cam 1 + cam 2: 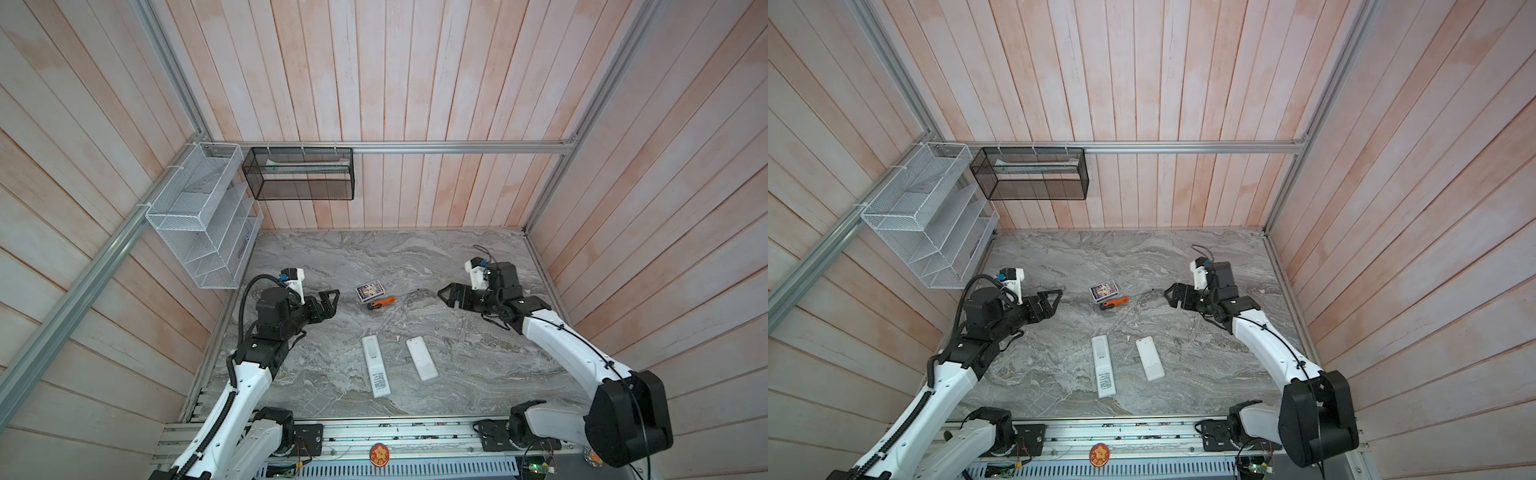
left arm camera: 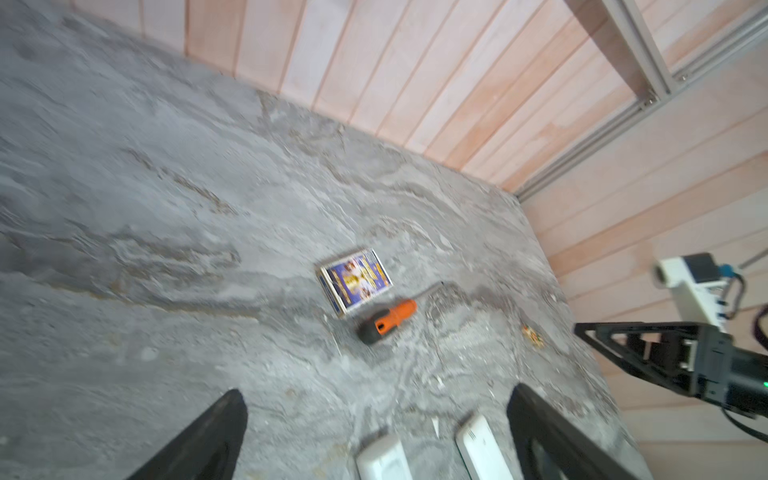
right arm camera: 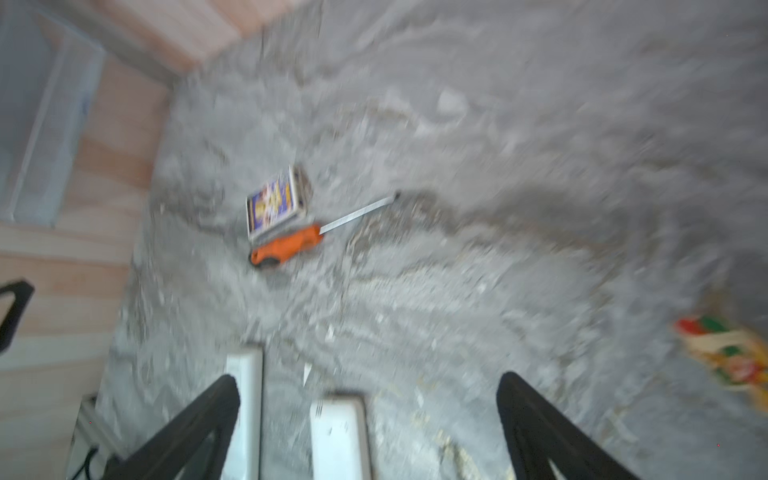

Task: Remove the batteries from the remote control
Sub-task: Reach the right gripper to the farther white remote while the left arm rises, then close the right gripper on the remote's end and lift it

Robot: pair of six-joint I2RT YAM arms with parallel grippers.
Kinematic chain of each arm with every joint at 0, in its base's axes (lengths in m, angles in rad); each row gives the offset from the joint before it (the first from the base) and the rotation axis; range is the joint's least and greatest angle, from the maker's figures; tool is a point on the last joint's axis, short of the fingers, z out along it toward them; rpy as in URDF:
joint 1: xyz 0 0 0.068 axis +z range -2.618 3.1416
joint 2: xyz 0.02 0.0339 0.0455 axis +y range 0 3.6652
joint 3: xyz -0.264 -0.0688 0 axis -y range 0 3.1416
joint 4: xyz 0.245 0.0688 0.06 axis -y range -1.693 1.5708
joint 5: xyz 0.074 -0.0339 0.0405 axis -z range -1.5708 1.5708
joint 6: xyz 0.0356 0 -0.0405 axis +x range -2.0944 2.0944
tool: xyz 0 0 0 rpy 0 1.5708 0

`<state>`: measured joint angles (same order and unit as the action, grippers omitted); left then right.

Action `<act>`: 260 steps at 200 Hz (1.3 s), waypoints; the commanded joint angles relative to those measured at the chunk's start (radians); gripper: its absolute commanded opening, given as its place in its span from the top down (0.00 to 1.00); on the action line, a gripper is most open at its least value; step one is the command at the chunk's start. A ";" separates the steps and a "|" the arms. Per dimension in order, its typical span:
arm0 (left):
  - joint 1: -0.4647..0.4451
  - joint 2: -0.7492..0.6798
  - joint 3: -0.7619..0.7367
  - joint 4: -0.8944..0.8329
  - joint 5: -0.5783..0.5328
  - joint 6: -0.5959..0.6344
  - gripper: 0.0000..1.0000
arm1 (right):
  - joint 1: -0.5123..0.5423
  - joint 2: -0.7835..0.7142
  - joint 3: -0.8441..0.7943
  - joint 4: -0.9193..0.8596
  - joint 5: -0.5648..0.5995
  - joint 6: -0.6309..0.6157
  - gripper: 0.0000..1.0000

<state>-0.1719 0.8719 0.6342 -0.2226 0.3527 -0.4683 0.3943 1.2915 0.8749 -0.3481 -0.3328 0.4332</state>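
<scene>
The batteries are not showing in any view. I am judging that they are sitting inside the two white remotes, and I cannot tell from here whether either cover is off.

Nearest the arm bases, the left remote (image 1: 376, 365) is lying flat on the marble table (image 1: 478, 374), with a printed label facing up at its near end. The right remote (image 1: 421, 358) is lying just beside it, apart, with its plain back up. Nothing is touching either.

Further out, the left gripper (image 1: 331, 305) is hovering over its own side of the table, fingers spread wide with nothing between them. The right gripper (image 1: 444, 297) is facing it from the opposite side, equally wide and empty. Both wrist views are blurring, but each is catching the remotes' far ends near its open fingers.

Between the grippers, the orange-handled screwdriver (image 1: 384, 302) is lying against or just beside a small printed box (image 1: 369, 289). On the far walls, a black mesh basket (image 1: 299, 178) and a white wire rack (image 1: 199, 224) are hanging.

I am reading this as the very start, with nothing unloaded yet. The next move is calling for one gripper to come down and pin a remote. The other would then be working the cover off, approaching low because the remotes are flat and thin.
</scene>
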 commanded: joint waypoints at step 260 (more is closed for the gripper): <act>-0.020 -0.024 -0.096 0.048 0.246 -0.174 0.00 | 0.518 0.388 0.079 -0.295 0.333 0.056 0.21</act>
<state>-0.1890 0.8536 0.5529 -0.1867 0.5945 -0.6388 0.9051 1.6497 0.9451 -0.6254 -0.0326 0.4797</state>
